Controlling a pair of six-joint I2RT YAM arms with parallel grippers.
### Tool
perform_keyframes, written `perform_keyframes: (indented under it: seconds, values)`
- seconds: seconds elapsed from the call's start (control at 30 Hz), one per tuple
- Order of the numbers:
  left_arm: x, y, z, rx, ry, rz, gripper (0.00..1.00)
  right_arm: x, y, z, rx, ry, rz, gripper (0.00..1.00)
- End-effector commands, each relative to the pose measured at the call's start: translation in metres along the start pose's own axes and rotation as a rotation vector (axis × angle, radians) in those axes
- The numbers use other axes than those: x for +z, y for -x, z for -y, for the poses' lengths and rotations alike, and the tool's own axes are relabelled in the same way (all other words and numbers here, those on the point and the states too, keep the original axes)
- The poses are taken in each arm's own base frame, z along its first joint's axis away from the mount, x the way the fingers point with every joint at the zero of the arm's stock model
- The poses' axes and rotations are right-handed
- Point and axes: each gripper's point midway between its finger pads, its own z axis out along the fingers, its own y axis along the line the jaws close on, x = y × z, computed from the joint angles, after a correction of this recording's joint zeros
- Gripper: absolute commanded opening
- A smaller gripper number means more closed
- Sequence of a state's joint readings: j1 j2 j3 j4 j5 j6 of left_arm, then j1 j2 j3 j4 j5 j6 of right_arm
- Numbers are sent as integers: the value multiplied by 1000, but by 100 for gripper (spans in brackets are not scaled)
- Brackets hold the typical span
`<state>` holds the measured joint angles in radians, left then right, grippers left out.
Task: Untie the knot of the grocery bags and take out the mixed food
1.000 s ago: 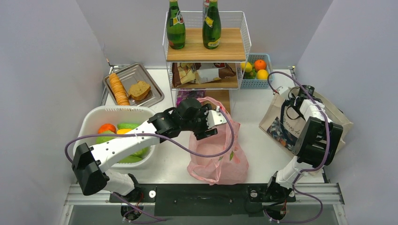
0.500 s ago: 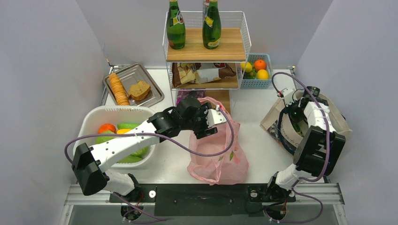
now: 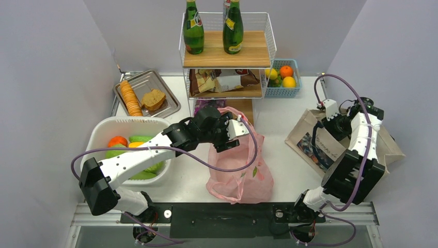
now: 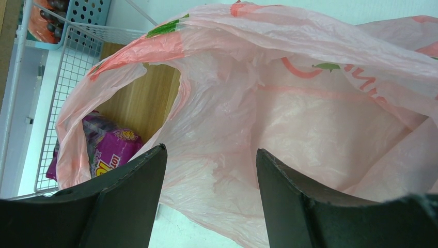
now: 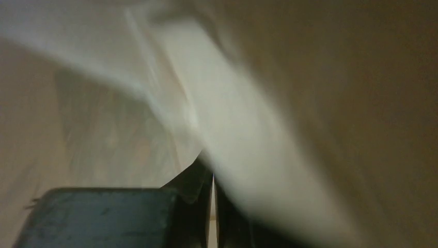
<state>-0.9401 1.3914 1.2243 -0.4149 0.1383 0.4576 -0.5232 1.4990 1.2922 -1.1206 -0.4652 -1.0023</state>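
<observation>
The thin pink plastic carrier bag (image 3: 240, 173) stands on the white worktop (image 3: 274, 111) near its front edge, with the three-tier wire rack with wooden shelves (image 3: 255, 51) behind it; green glass bottles (image 3: 193, 31) stand on the rack's top shelf, snack packets (image 3: 222, 80) lie on the middle one and a purple snack packet (image 4: 111, 152) on the lowest. Left of the bag sits the white plastic tub (image 3: 100, 132) with fruit and vegetables (image 3: 118, 140) in it, and behind the tub lies the rectangular metal tray (image 3: 150, 80) carrying round crackers (image 3: 130, 98) and bread slices (image 3: 153, 99). Right of the rack is the small blue plastic basket (image 3: 281, 94) holding fruit, and in front of it, right of the bag and apart from it, lies the beige canvas tote (image 3: 310, 137).
</observation>
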Motion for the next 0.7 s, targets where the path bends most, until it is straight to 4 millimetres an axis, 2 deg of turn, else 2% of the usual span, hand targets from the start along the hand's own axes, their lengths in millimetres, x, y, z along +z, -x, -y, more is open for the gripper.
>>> perform_keyframes:
  seconds: [0.0,0.23,0.33,0.5,0.67]
  values:
    - [-7,23,-9,20,16,78,62,-27,9,-11,-31,16,59,0]
    - [-3,27,-11,31,4,78,62,-14,26,5,-19,-96,110,0]
    - [-5,32,-16,36,9,79,62,-25,36,6,-1,-109,166,0]
    - [-5,37,-20,40,8,75,62,-57,44,22,30,-165,230,0]
    - [-3,46,-23,37,4,91,62,-80,46,19,33,-190,252,0]
